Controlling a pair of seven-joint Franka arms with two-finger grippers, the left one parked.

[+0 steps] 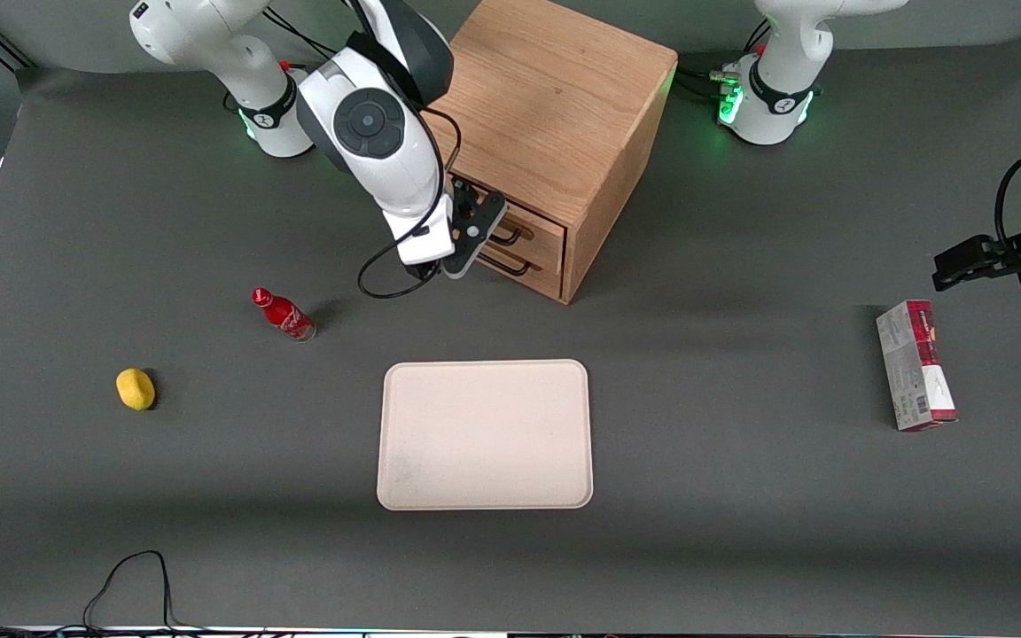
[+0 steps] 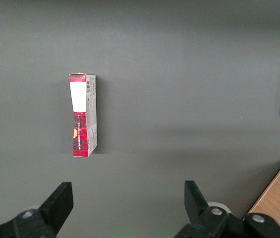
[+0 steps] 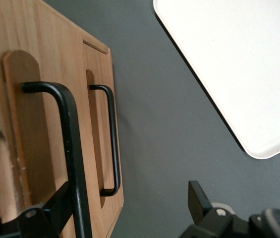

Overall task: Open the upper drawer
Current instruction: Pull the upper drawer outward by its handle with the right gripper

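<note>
Clutter first: a yellow fruit (image 1: 136,389) lies toward the working arm's end of the bench (image 1: 741,549). At its two o'clock a small red bottle (image 1: 284,315) stands upright. Neither touches anything else.

At two o'clock from the bottle hangs the tool (image 1: 486,232), right in front of the oak cabinet (image 1: 555,115). In the right wrist view the tool (image 3: 128,191) has its fingers (image 3: 60,203) spread apart, and the upper drawer's black wire handle (image 3: 73,148) runs between them, hard against one finger and well clear of the other. Nothing is gripped yet.

The upper drawer (image 1: 535,230) sits just under the cabinet's top and looks fully shut, flush with the lower drawer (image 1: 539,266) beneath it. The lower handle (image 3: 111,139) is close by.

At six o'clock from the cabinet lies a pale tray (image 1: 484,434), and a red-and-white carton (image 1: 915,365) lies toward the parked arm's end.

We judge the risks as follows:
- The handle sits off-centre, so closing may nudge the wire sideways or give a skewed grip.
- The wire is thin and smooth, so it may slip out during the pull.
- The cabinet stands loose on the bench, so a sticking drawer may drag the whole box along.
- The arm's dangling cable (image 1: 386,275) could snag.
</note>
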